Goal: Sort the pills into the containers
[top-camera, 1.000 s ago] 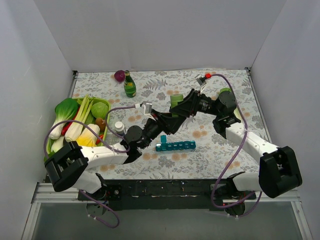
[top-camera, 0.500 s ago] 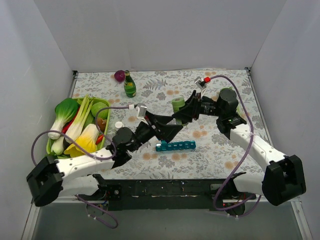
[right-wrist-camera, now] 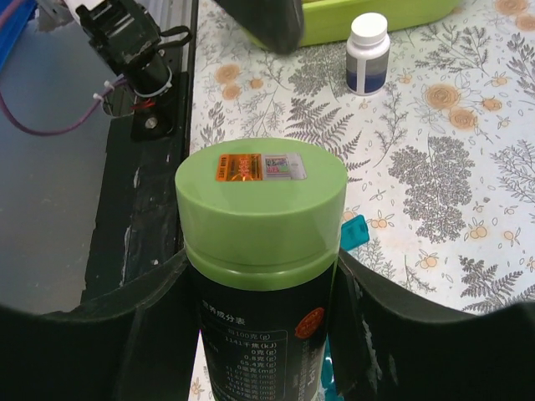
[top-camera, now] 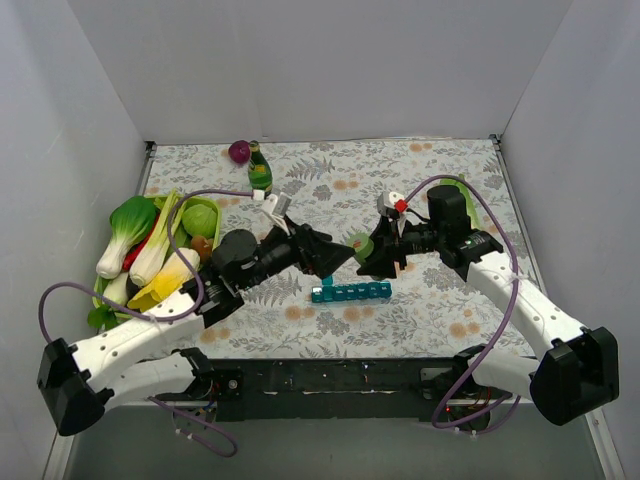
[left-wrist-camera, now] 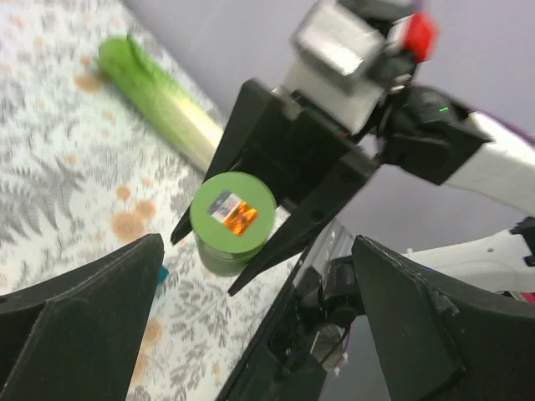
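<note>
Right fingers [right-wrist-camera: 142,334] gripped green-capped bottle [right-wrist-camera: 261,192] above bench [top-camera: 450,180], just behind teal pill organiser [top-camera: 352,291]. Left fingers [left-wrist-camera: 84,292] wide open, facing cap. Risk: off-centre closure on cap could wrench bottle loose, toppling it onto organiser.

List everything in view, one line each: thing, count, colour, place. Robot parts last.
pill organiser: 1, teal, table centre
green-lidded bottle: 1, dark body, in right tool
white bottle: 1, white, beside tray
tray: 1, lime, left side
vegetables: several, green, white, yellow, in tray
dark green bottle: 1, yellow label, far edge
purple onion: 1, beside it
long green vegetable: 1, right side
left tool: open
right tool: shut on green-lidded bottle
</note>
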`<state>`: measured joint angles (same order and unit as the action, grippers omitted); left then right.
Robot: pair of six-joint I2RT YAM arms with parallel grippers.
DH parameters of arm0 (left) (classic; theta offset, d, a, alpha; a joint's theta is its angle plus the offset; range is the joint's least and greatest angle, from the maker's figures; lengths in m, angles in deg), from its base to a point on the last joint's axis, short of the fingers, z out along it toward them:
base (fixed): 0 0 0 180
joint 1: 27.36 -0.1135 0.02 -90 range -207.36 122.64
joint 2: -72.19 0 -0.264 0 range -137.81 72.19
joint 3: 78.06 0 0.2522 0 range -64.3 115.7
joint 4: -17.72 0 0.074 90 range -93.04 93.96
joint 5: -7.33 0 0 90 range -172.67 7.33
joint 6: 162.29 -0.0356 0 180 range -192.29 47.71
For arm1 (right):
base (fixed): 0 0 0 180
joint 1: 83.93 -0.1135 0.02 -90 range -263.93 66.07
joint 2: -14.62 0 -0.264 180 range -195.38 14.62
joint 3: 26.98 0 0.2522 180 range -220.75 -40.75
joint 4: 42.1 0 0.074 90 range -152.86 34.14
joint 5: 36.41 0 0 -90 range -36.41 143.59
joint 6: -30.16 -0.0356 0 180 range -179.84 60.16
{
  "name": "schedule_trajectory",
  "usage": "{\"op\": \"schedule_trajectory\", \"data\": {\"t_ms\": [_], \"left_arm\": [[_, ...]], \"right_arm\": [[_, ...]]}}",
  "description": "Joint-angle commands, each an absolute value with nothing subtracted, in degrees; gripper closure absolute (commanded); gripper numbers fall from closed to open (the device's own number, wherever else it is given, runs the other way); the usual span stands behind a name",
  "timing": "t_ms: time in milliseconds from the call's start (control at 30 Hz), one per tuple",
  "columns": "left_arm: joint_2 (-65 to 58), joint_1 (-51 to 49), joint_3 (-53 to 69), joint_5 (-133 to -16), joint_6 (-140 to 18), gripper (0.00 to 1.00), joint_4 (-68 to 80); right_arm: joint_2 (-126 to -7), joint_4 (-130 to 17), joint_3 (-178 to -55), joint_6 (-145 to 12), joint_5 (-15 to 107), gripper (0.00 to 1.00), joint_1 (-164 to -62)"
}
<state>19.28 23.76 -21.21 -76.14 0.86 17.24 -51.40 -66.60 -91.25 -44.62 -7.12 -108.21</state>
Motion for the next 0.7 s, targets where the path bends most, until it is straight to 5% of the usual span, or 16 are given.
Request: {"op": "schedule_trajectory", "data": {"t_ms": [0, 667], "left_arm": [[12.7, 23.5, -17.7, -75.8, 7.8, 0.05, 10.6], [1.6, 24.7, -10.3, -78.4, 13.5, 0.26, 6.9]], "right_arm": [[-49.6, -69.9, -94.2, -38.9, -8.9, 0.89, -108.6], [-49.7, -67.2, -91.9, -41.3, -7.6, 0.91, -108.6]]}}
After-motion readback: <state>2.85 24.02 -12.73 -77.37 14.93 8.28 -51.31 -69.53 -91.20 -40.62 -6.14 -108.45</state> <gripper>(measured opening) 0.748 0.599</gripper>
